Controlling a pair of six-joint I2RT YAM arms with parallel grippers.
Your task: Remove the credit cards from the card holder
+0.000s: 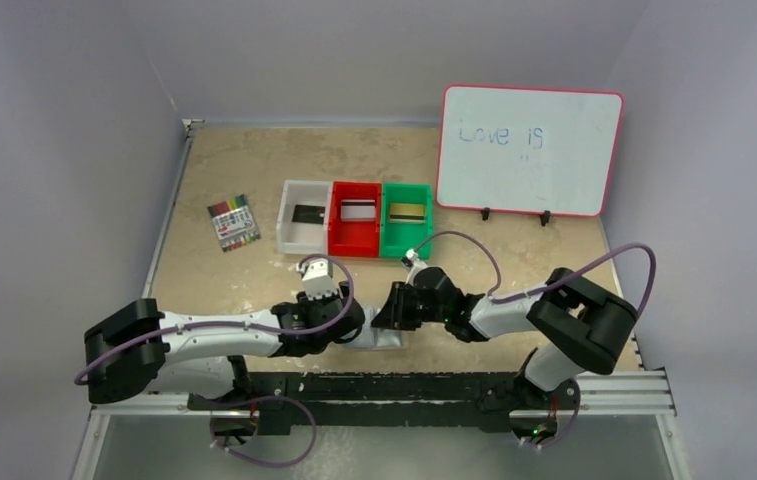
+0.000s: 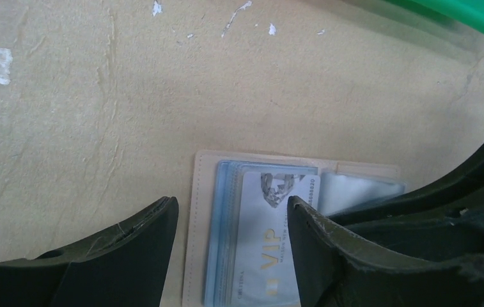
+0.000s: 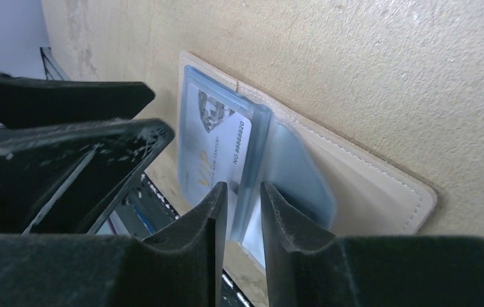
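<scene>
Left wrist view: the card holder [image 2: 199,224] runs off the bottom edge of the frame. The right finger [image 2: 354,256] of the left gripper [image 2: 231,201] covers part of the VIP card [image 2: 271,230], and I cannot read the card's fine print. Beyond that finger, the frame corner cuts off the green bin [image 2: 482,19].

Right wrist view: the sleeve [image 3: 296,173] beyond the right gripper [image 3: 244,187] is blurred. I cannot tell whether the fingertips pinch it.

Top view: both grippers hide part of the holder.
</scene>
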